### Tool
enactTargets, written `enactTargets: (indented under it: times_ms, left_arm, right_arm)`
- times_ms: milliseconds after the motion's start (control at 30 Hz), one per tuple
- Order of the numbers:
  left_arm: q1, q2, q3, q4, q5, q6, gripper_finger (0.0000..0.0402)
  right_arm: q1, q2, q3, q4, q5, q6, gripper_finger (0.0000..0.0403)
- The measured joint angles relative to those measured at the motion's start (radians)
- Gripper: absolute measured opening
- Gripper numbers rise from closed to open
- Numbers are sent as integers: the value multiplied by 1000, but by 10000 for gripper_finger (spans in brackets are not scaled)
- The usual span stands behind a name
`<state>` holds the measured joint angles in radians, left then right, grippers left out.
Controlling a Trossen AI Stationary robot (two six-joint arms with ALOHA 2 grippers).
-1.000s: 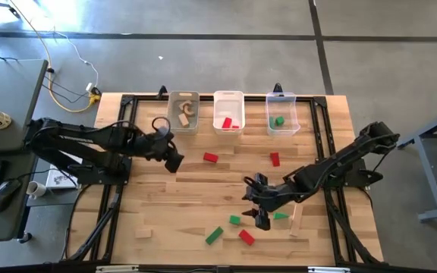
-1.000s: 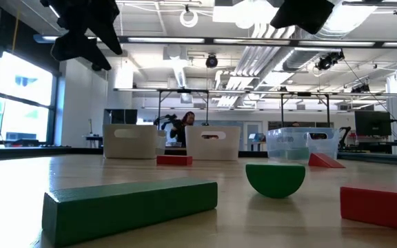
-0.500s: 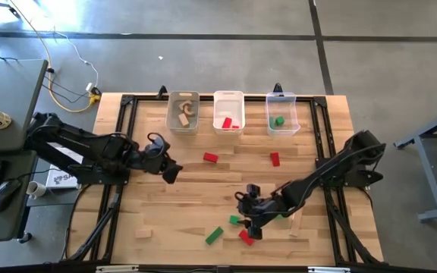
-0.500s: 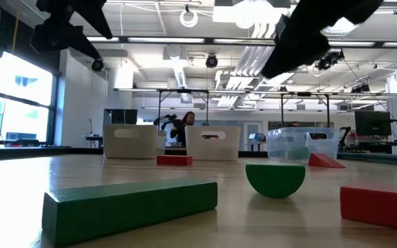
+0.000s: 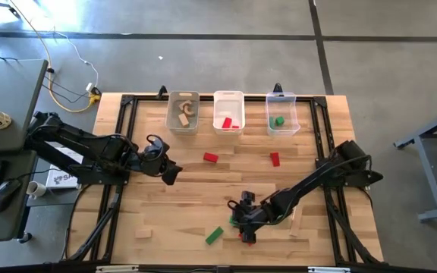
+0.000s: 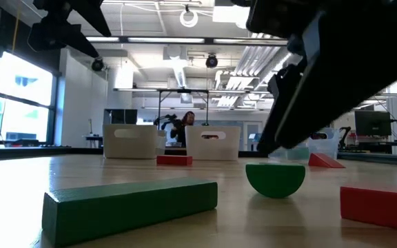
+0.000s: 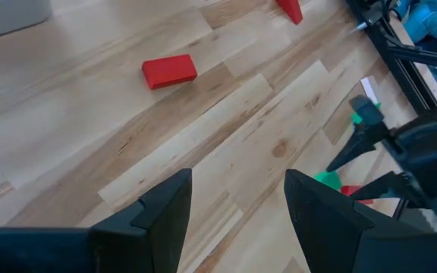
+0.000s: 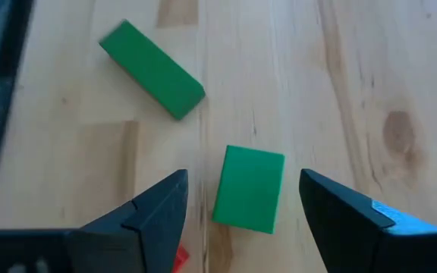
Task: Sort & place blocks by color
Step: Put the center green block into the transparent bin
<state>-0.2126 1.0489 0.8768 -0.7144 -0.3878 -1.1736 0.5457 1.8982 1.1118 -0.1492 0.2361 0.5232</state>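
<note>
My right gripper (image 5: 240, 224) hangs low over the near middle of the table, open. Its fingers stand on either side of a small green block (image 8: 249, 188) without touching it. In the low view this block (image 6: 275, 179) is a half-round lying on its curved side. Beside it lie a long green block (image 8: 152, 59) and a red block (image 6: 381, 205). My left gripper (image 5: 171, 174) waits open above the left middle of the table, with nothing between its fingers. Farther back lie two red blocks (image 5: 210, 158) (image 5: 275, 158).
Three bins stand in a row at the far edge: one with light wood pieces (image 5: 183, 112), one with red (image 5: 228, 112), one with green (image 5: 282, 114). Light wood blocks lie at the near left (image 5: 143, 233) and right of my right gripper (image 5: 295, 220).
My right gripper has come down and toward the table's near left, staying open, until its fingers straddle the green half-round block. My left gripper has swung a little toward the near edge, then stopped. No block has moved.
</note>
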Motion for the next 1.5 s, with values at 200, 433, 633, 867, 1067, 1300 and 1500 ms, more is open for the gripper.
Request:
enactTargets:
  times_ms: [200, 433, 633, 867, 1067, 1300, 1500]
  left_arm:
    - [0, 0, 0, 0, 2, 6, 200]
    - [0, 0, 0, 0, 0, 13, 200]
    - [0, 0, 0, 0, -17, 25, 200]
    - [0, 0, 0, -1, -20, 25, 200]
    - [0, 0, 0, -19, -21, 25, 200]
    - [0, 10, -1, -61, -57, 42, 200]
    - [20, 55, -1, -63, -153, 108, 200]
  right_arm:
    - [0, 33, 0, -1, 1, 23, 240]
    - [0, 47, 0, 3, 26, 20, 232]
    - [-3, 47, 0, 9, 29, 29, 184]
    - [-27, 45, 0, 11, -25, 55, 110]
    - [-42, 45, 1, 14, -17, 88, 99]
    - [-42, 39, 1, 6, 50, 155, 99]
    - [-52, 10, 0, -12, 182, 247, 99]
